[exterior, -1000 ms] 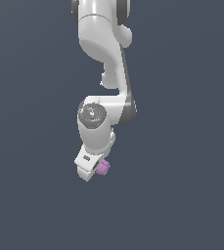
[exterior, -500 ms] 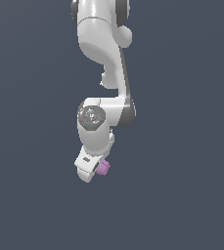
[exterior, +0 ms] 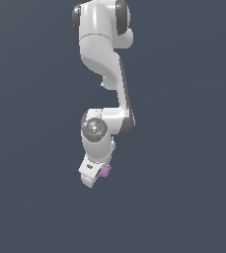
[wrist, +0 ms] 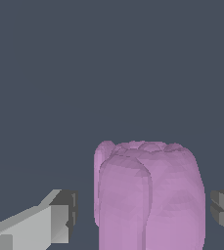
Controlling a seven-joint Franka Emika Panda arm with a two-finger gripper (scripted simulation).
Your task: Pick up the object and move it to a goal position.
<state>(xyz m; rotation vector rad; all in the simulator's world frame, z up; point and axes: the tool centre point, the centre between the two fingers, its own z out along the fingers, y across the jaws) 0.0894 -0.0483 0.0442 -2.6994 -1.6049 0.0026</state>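
While object (wrist: 150,195) sits between fingers (wrist: 59,217), hand (exterior: 95,174) spread narrowly around it, contact unclear: grasp step; next, close, then carry to goal.

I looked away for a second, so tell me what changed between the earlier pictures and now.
The arm visibly moved. The arm is lower now, and the pink block sits beside the end effector in the same spot. In the wrist view a gap shows between the block and one finger, so it is not clearly gripped.
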